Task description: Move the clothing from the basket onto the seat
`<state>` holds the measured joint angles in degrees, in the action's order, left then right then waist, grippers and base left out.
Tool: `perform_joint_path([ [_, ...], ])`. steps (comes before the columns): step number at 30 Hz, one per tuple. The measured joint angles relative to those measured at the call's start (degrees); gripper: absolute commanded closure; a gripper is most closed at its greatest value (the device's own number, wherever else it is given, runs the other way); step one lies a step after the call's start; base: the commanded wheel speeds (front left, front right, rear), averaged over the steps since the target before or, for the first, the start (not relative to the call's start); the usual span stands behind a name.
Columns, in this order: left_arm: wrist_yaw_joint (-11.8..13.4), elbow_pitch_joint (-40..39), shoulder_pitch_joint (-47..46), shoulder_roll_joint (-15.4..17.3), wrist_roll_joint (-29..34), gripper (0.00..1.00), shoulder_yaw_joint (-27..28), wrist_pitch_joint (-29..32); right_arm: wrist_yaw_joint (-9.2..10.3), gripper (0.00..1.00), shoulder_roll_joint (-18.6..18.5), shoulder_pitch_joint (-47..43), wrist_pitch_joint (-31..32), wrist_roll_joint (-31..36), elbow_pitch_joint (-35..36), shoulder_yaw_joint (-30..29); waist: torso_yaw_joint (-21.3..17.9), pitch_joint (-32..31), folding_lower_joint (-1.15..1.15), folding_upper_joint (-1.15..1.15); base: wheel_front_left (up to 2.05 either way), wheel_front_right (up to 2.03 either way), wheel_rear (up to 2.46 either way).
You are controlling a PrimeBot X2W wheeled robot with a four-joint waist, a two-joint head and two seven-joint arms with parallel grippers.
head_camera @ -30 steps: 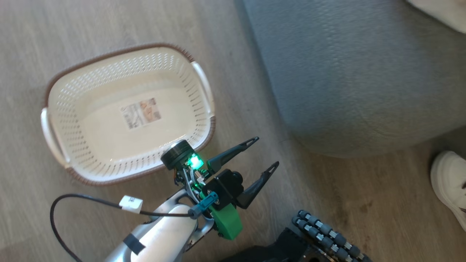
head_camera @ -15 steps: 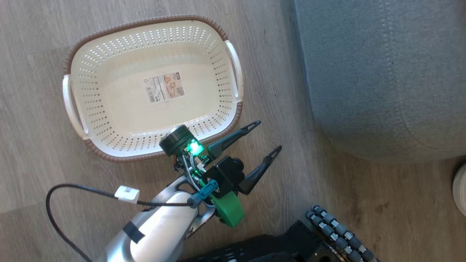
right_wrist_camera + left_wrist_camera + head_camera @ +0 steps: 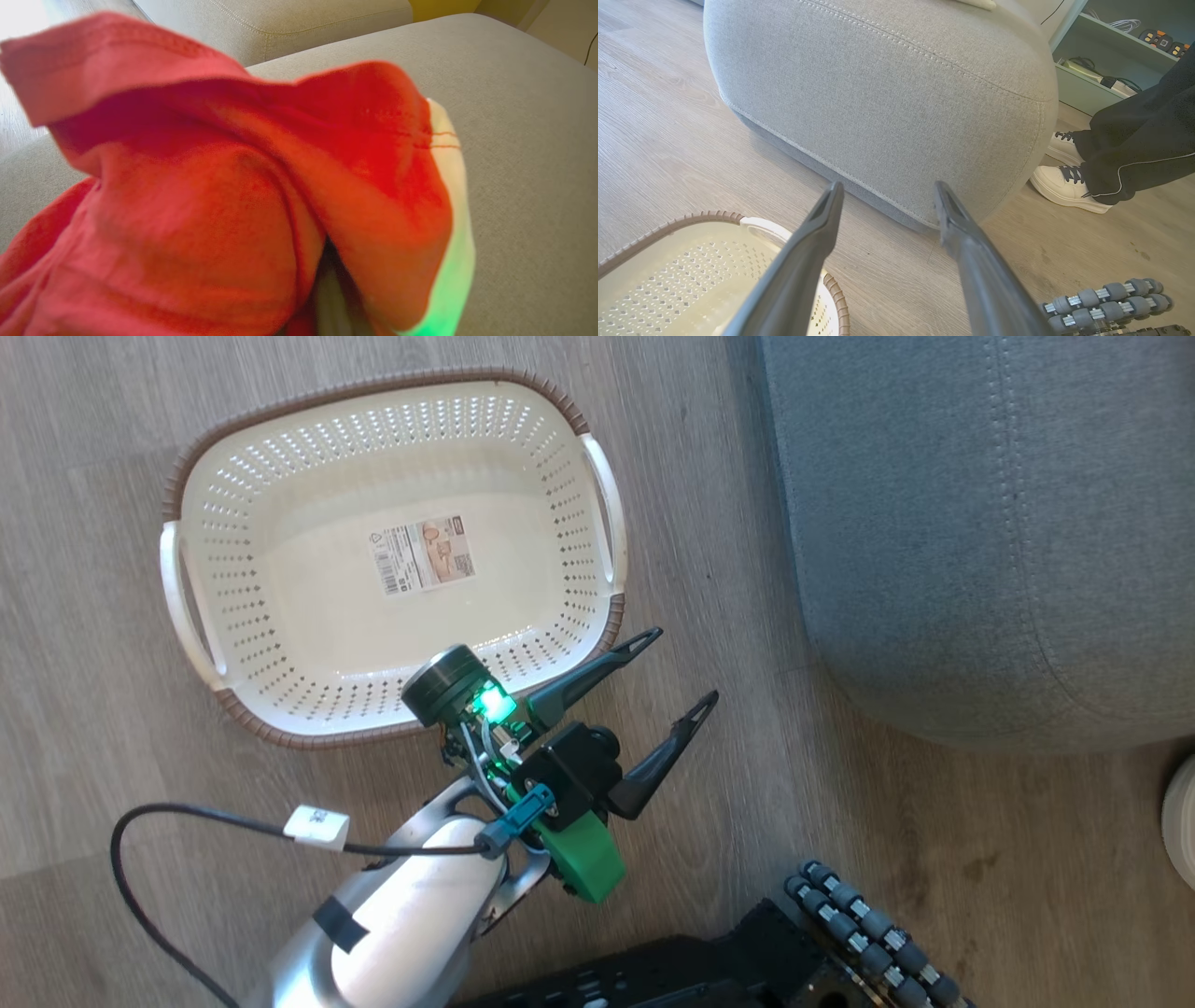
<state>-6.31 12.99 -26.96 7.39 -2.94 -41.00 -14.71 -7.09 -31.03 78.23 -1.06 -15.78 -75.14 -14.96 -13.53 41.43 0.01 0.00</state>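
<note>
clothing (image 3: 261, 186) over seat (image 3: 523, 140) | left end effector (image 3: 686, 663) nearer basket (image 3: 233, 616), jaws apart

The clothing (image 3: 224, 200) sits so close to the right wrist lens that it blurs and runs off the left and bottom edges. It covers the right claw (image 3: 332, 298) except for a dark smear between folds, so its grip cannot be told. Much of the seat (image 3: 523, 140) is hidden behind it.

In the head view the wrist of the left claw (image 3: 686, 663) masks part of the near rim of the basket (image 3: 243, 504). The print on the label (image 3: 422, 554) is too small to read. A shoe (image 3: 1181, 807) is sliced by the right edge.

In the left wrist view the person (image 3: 1139, 135) is cut off above the legs.
</note>
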Motion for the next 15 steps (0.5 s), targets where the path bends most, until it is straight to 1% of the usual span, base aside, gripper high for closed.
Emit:
perform_joint_path([
  [1, 0.0, 0.0, 0.0, -0.1, 0.0, 0.0, 0.0, 0.0, 0.0, 0.51, 0.0, -0.1, -0.4, 0.4, 0.0, -0.3, 0.0, -0.2, 0.0, 0.0, 0.0, 0.0, 0.0],
  [2, 0.0, 0.1, 0.0, -0.1, 0.0, 0.0, 0.0, 0.0, 0.0, 0.09, 0.0, -0.2, -0.6, 0.8, 0.0, -0.5, 0.0, -0.4, 0.0, 0.0, 0.0, 0.0, 0.0],
  [3, 0.0, 0.1, 0.0, -0.2, 0.0, 0.0, 0.0, 0.0, 0.0, 0.0, 0.0, -0.3, -0.6, 1.1, -0.1, -0.6, 0.0, -0.6, 0.0, 0.0, 0.0, 0.0, 0.0],
  [9, -0.1, 0.3, -0.1, -0.7, 0.0, 0.0, 0.0, 0.0, -0.01, 0.0, 1.0, -0.8, -1.0, 3.3, -0.1, 1.3, -0.2, -3.2, 0.0, 0.0, 0.0, 0.0, 0.0],
  [15, 0.0, 0.5, 0.2, -1.7, -0.6, 0.0, 0.0, 0.0, 0.0, 0.0, 1.1, -4.2, -1.0, 5.3, -0.2, 4.8, -0.3, -6.9, 0.0, 0.0, 0.0, 0.0, 0.0],
])
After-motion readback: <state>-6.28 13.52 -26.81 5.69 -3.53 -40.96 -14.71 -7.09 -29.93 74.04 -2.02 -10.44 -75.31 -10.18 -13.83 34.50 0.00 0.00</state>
